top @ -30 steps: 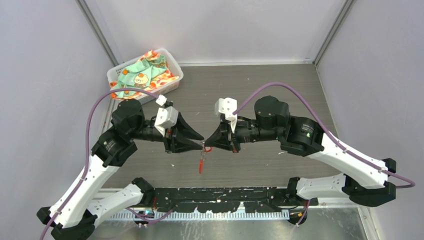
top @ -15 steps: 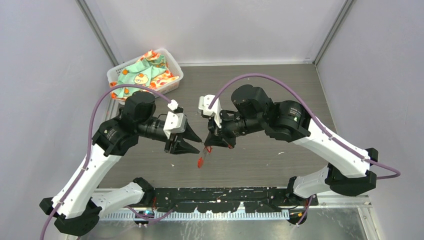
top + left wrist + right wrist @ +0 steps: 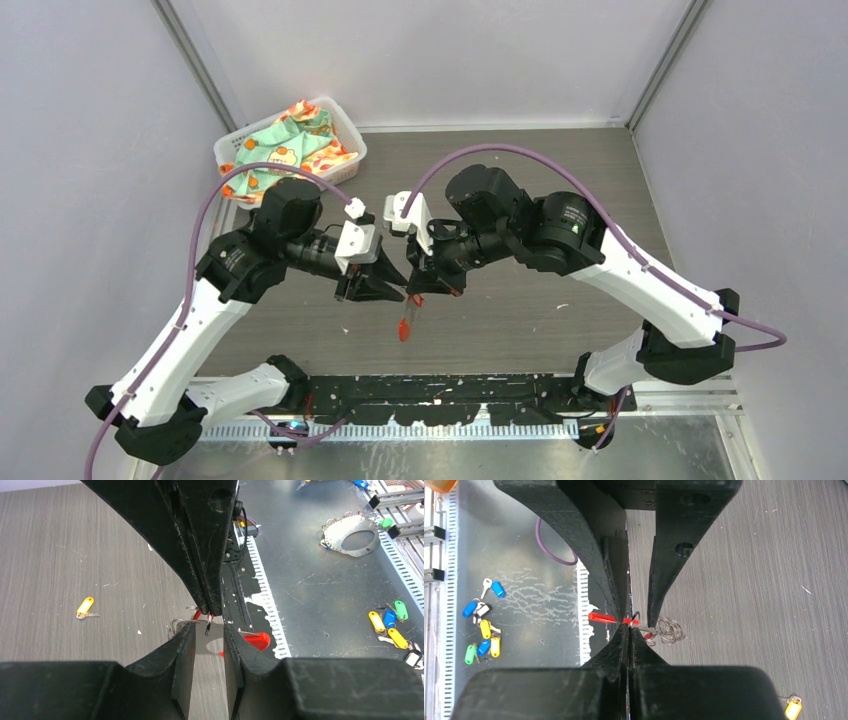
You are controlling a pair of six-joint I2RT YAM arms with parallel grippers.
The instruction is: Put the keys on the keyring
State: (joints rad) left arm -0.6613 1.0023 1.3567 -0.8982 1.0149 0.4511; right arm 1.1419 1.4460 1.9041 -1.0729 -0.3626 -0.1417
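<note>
My right gripper [image 3: 628, 630] is shut on the red key where its red tag [image 3: 601, 617] joins a thin wire loop. It shows from the other side in the left wrist view [image 3: 207, 614]. The keyring [image 3: 669, 630], silvery coils with a red strip, hangs at the key's other end. My left gripper [image 3: 206, 627] meets it tip to tip, jaws a narrow gap apart, the key's metal lying across the fingertips. From above, both grippers [image 3: 397, 291] [image 3: 420, 291] meet in mid-air with the red tag [image 3: 405, 325] below them. The yellow key [image 3: 85, 606] lies on the table.
A white basket [image 3: 352, 140] of patterned cloth stands at the back left. Below the table's near edge, a metal sheet holds several loose coloured key tags [image 3: 385, 625] and a metal disc with a hole [image 3: 352, 537]. Grey walls enclose the table.
Both grippers have come down slightly. The right arm's elbow has moved left and its wrist has turned. The grippers stay tip to tip with the red key between them.
</note>
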